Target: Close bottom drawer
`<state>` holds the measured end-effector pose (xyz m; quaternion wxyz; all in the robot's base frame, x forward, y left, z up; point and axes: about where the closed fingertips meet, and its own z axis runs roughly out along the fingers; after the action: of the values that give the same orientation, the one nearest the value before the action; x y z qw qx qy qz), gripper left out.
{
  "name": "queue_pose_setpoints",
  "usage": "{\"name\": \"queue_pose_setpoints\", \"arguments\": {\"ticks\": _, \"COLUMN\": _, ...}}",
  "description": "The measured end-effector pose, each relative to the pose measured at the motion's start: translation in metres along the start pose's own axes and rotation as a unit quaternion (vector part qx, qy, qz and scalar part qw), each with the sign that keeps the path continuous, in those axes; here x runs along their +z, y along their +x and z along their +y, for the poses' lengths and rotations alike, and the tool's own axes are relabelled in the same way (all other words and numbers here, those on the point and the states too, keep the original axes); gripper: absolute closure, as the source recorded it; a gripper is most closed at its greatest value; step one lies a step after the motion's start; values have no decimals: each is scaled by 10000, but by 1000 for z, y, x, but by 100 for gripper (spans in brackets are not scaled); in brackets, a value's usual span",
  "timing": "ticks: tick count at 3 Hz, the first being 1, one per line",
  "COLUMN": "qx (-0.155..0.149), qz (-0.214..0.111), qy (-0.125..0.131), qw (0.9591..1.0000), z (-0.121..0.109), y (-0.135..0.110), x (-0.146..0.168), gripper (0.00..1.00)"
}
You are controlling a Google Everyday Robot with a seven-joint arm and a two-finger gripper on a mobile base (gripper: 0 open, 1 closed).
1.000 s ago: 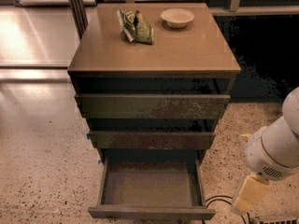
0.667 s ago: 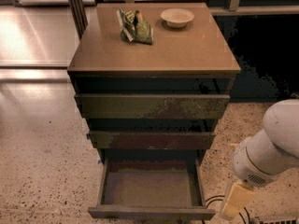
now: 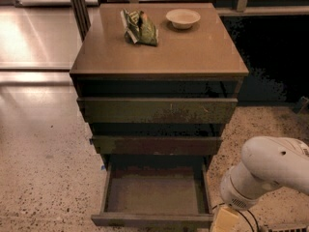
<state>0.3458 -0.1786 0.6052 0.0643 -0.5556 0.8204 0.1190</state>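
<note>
The bottom drawer (image 3: pixel 154 195) of the brown cabinet (image 3: pixel 159 57) stands pulled far out toward me, its grey-brown floor bare and its dark front edge (image 3: pixel 152 220) near the bottom of the camera view. The middle drawer front (image 3: pixel 157 144) and the scuffed top drawer front (image 3: pixel 157 109) sit slightly out. My white arm (image 3: pixel 268 170) reaches in from the right; its yellowish wrist end (image 3: pixel 224 221) is low, just right of the bottom drawer's front right corner. The gripper itself is cut off by the lower edge.
A crumpled green snack bag (image 3: pixel 140 27) and a small cream bowl (image 3: pixel 182 18) sit on the cabinet top. Speckled floor (image 3: pixel 48 178) lies to the left and right. A dark area (image 3: pixel 275 57) lies behind on the right, and a metal post (image 3: pixel 77 6) stands at back left.
My arm has moved left and down toward the bottom drawer's front right corner. The drawers have not moved.
</note>
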Motion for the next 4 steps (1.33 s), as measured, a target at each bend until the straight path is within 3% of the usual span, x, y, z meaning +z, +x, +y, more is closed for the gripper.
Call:
{"name": "queue_pose_setpoints", "arguments": {"ticks": 1, "qx": 4, "qz": -4, "qy": 0, "qw": 10000, "z": 0, "y": 0, "x": 0, "gripper": 0}}
{"name": "queue_pose_setpoints", "arguments": {"ticks": 3, "qx": 4, "qz": -4, "qy": 0, "qw": 10000, "z": 0, "y": 0, "x": 1, "gripper": 42}}
{"name": "queue_pose_setpoints", "arguments": {"ticks": 4, "qx": 119, "qz": -197, "qy": 30, "qw": 9997, "z": 0, "y": 4, "x": 23, "gripper": 65}}
